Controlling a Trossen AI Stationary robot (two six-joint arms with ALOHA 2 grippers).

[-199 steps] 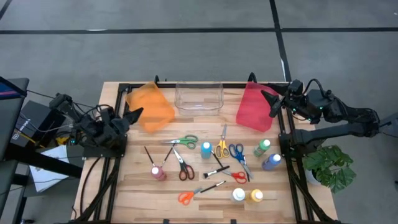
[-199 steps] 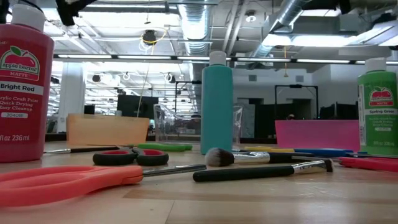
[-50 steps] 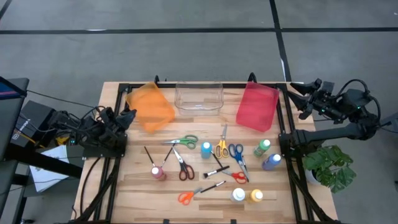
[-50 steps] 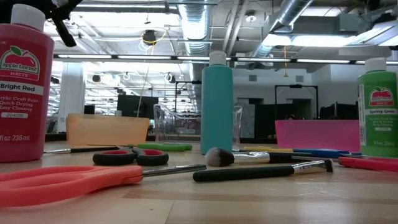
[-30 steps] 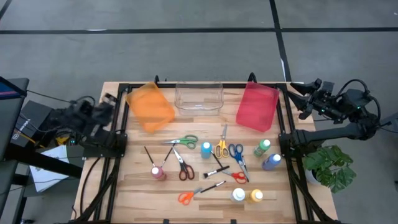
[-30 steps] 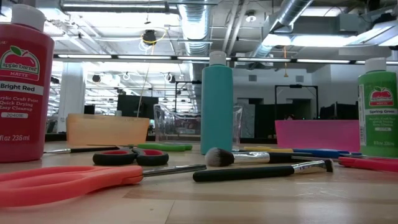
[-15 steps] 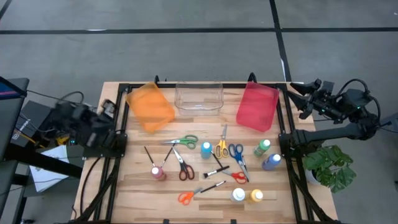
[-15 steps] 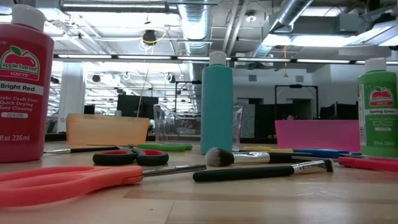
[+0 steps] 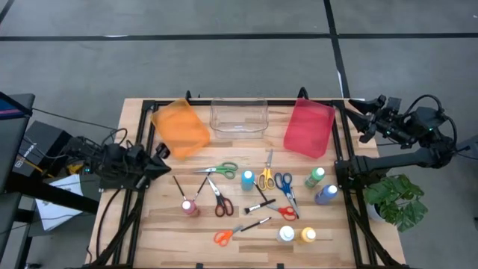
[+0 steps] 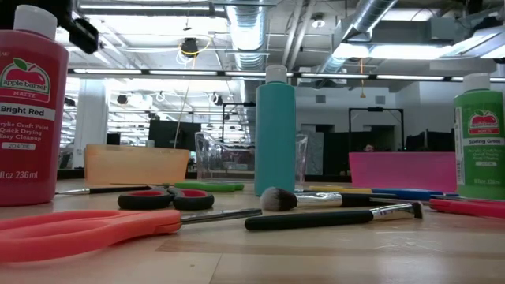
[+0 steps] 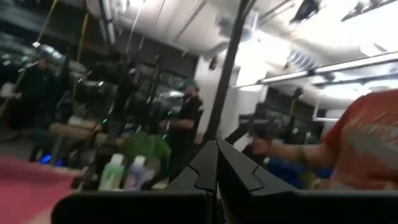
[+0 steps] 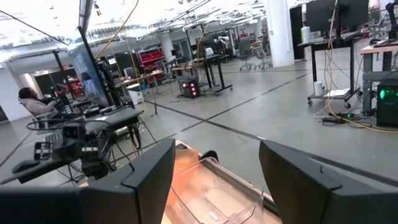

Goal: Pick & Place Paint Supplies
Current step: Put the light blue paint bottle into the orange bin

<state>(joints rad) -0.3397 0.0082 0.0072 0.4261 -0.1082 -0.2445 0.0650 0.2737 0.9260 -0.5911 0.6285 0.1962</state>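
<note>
grey concrete floor (image 9: 239, 52) fills the upper frame; the pale wood desk (image 9: 164, 232) sits lower centre. orange bin (image 9: 180, 128), clear bin (image 9: 239, 116) and red bin (image 9: 309, 128) line its top edge. scissors, brushes and paint bottles (image 9: 247, 179) scatter mid-desk. left pincer (image 9: 159, 158), pressed together, at left edge; right pincer (image 9: 358, 119), spread, empty, upper right.

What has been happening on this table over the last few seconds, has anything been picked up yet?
Nothing has been picked up. The left gripper pulled back off the table's left edge, then swung in again; it now sits shut beside the orange bin, holding nothing. The right gripper drew away from the red bin to the far right edge and waits there, open. The bottles, brushes, scissors and bins have not moved.
</note>
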